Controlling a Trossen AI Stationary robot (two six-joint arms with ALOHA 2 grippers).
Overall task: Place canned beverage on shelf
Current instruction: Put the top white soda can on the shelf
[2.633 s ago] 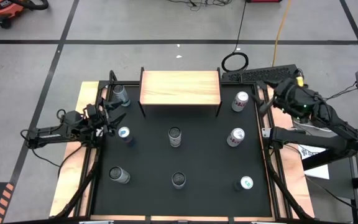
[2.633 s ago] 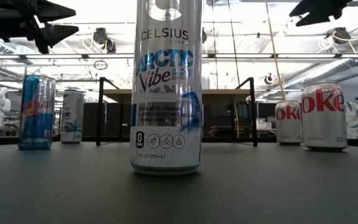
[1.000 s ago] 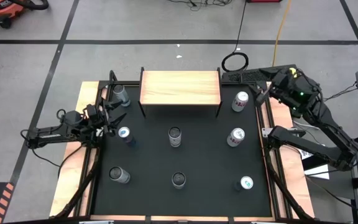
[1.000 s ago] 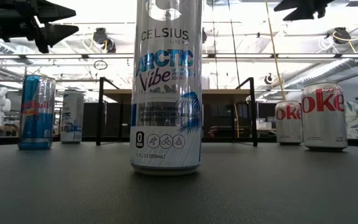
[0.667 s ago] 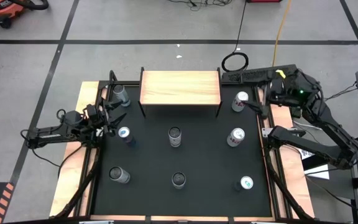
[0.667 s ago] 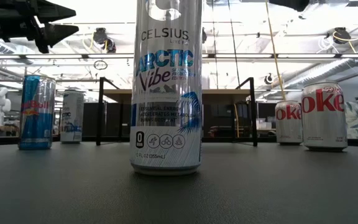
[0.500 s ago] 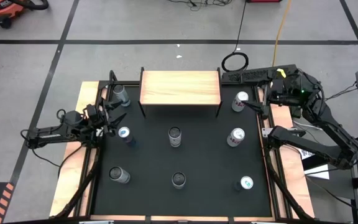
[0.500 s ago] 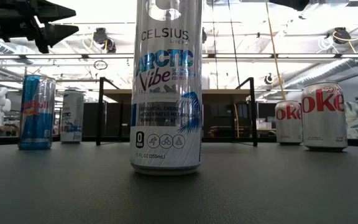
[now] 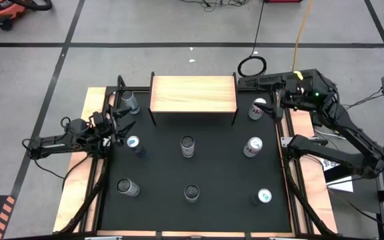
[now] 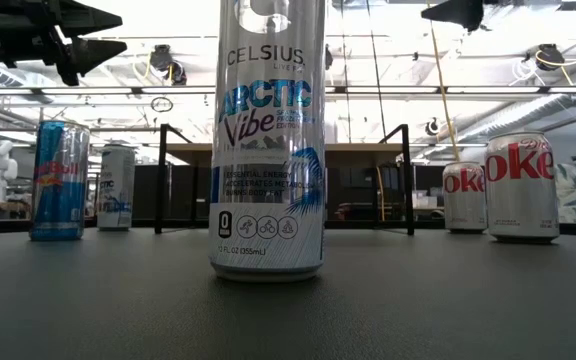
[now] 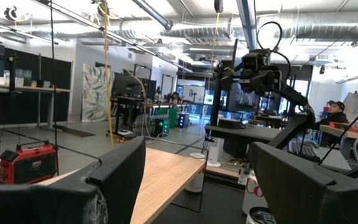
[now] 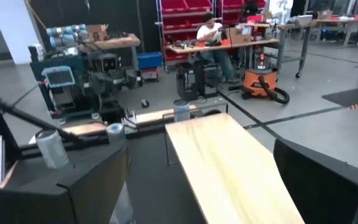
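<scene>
Cans [image 9: 187, 147] stand on black table [image 9: 219, 173] before bare shelf [image 9: 193, 94].

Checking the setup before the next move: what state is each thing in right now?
shelf: upright, top bare, no can on it.
right gripper: open, above the Coke can right of the shelf, holding nothing.
left gripper: open, at the table's left edge, holding nothing.
Celsius can: standing upright on the mat.
Red Bull can: standing upright.
</scene>
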